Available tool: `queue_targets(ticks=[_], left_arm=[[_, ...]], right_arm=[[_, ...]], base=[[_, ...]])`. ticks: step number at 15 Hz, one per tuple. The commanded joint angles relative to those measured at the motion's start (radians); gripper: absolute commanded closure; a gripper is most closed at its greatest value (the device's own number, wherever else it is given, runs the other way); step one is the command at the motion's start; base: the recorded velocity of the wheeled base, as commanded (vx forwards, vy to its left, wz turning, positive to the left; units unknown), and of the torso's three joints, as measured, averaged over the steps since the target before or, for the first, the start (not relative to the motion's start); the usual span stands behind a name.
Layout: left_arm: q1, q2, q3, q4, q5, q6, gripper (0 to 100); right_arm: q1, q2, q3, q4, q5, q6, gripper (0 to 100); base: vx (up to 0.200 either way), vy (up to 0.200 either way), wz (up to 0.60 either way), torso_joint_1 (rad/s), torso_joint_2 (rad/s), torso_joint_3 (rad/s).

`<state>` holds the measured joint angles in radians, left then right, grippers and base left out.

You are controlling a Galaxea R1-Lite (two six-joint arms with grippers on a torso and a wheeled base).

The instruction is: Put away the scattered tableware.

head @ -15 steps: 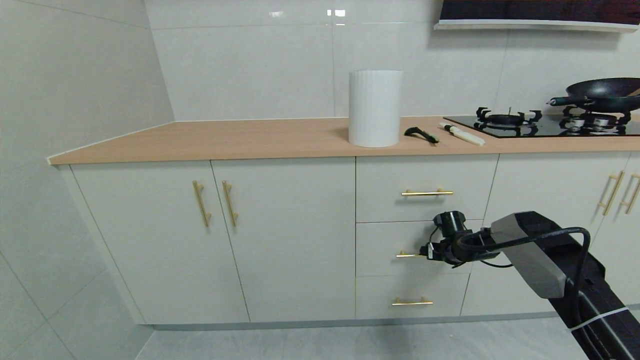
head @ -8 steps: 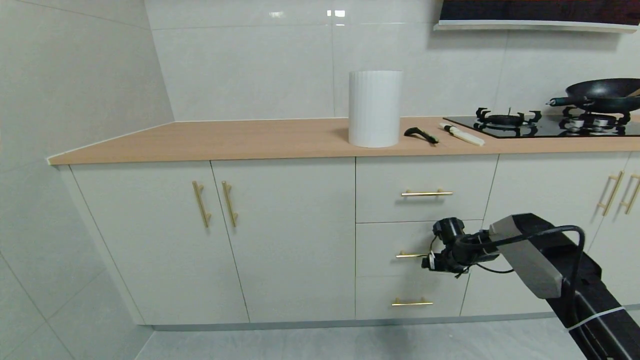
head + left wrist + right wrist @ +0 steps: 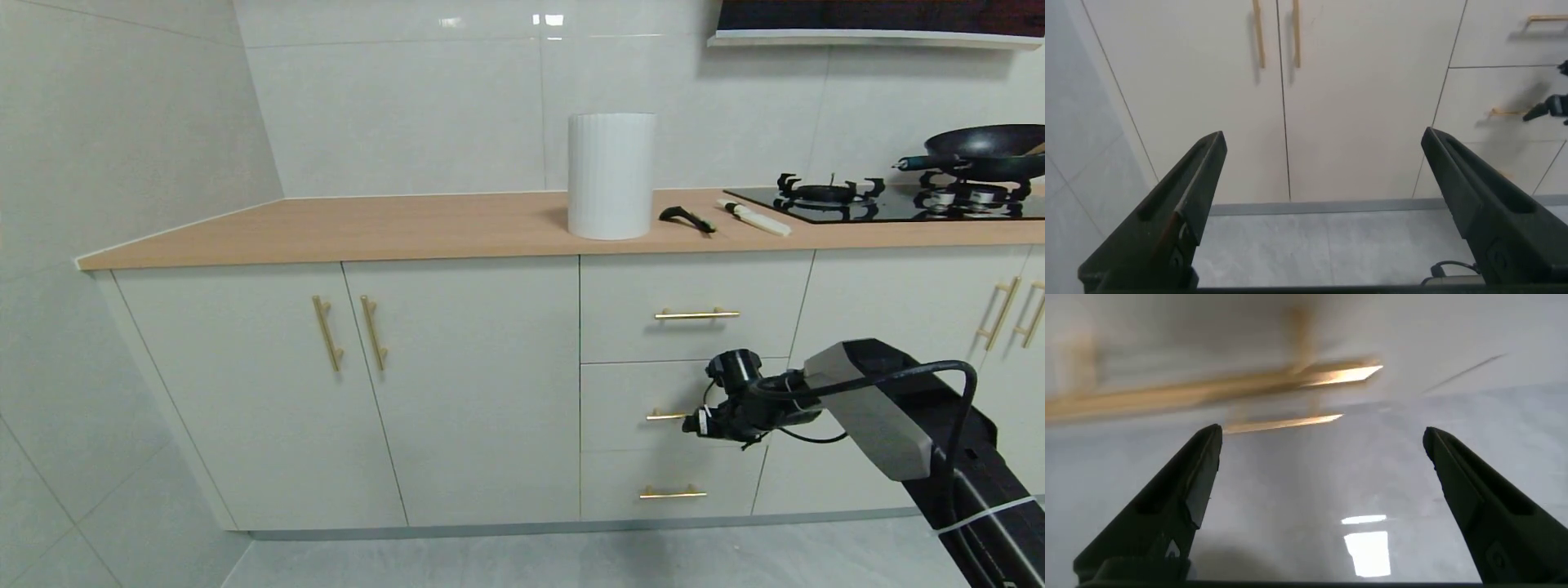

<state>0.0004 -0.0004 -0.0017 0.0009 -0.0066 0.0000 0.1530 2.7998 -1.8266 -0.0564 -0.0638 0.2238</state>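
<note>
On the wooden counter (image 3: 367, 224) lie a black-handled utensil (image 3: 686, 217) and a white-handled knife (image 3: 755, 219), just right of a tall white ribbed container (image 3: 611, 175). My right gripper (image 3: 700, 422) hangs low in front of the drawer stack, at the right end of the middle drawer's gold handle (image 3: 665, 416). In the right wrist view this gripper (image 3: 1323, 437) is open, with the blurred gold handle (image 3: 1225, 388) just beyond its fingertips. My left gripper (image 3: 1323, 143) is open and empty, facing the cabinet doors (image 3: 1278, 73) and the floor.
A black hob (image 3: 890, 204) with a dark wok (image 3: 984, 151) sits at the counter's right. The drawer stack has a top handle (image 3: 696, 314) and a bottom handle (image 3: 673, 493). Double doors with gold handles (image 3: 351, 331) stand to the left, by a tiled side wall.
My right gripper has kept about the same height beside the middle drawer handle and stays close to it. The counter items have not moved.
</note>
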Motion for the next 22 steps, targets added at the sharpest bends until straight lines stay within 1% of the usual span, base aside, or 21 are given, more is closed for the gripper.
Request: queue_targets(ticks=[1, 3, 6, 8, 11, 15, 19, 22], left_arm=[[0.0, 0.0, 0.0, 0.001, 0.0, 0.0, 0], [0.0, 0.0, 0.0, 0.001, 0.0, 0.0, 0], [0.0, 0.0, 0.0, 0.001, 0.0, 0.0, 0], [0.0, 0.0, 0.0, 0.001, 0.0, 0.0, 0], [0.0, 0.0, 0.0, 0.001, 0.0, 0.0, 0], [0.0, 0.0, 0.0, 0.001, 0.0, 0.0, 0], [0.0, 0.0, 0.0, 0.001, 0.0, 0.0, 0], [0.0, 0.0, 0.0, 0.001, 0.0, 0.0, 0]], right_arm=[[0.0, -0.031, 0.032, -0.048, 0.007, 0.0, 0], [0.0, -0.014, 0.038, -0.129, -0.001, -0.001, 0], [-0.007, 0.007, 0.027, -0.183, -0.013, -0.001, 0], [-0.007, 0.05, -0.025, -0.194, -0.074, -0.006, 0], [-0.006, 0.095, -0.097, -0.146, -0.091, -0.009, 0], [-0.006, 0.124, -0.154, -0.072, -0.105, -0.009, 0], [-0.004, 0.124, -0.165, 0.016, -0.106, -0.011, 0], [-0.004, 0.127, -0.173, 0.053, -0.106, -0.012, 0]], base=[[0.0, 0.0, 0.0, 0.0, 0.0, 0.0], [0.0, 0.0, 0.0, 0.0, 0.0, 0.0], [0.0, 0.0, 0.0, 0.0, 0.0, 0.0], [0.0, 0.0, 0.0, 0.0, 0.0, 0.0], [0.0, 0.0, 0.0, 0.0, 0.0, 0.0], [0.0, 0.0, 0.0, 0.0, 0.0, 0.0], [0.0, 0.0, 0.0, 0.0, 0.0, 0.0], [0.0, 0.0, 0.0, 0.0, 0.0, 0.0]])
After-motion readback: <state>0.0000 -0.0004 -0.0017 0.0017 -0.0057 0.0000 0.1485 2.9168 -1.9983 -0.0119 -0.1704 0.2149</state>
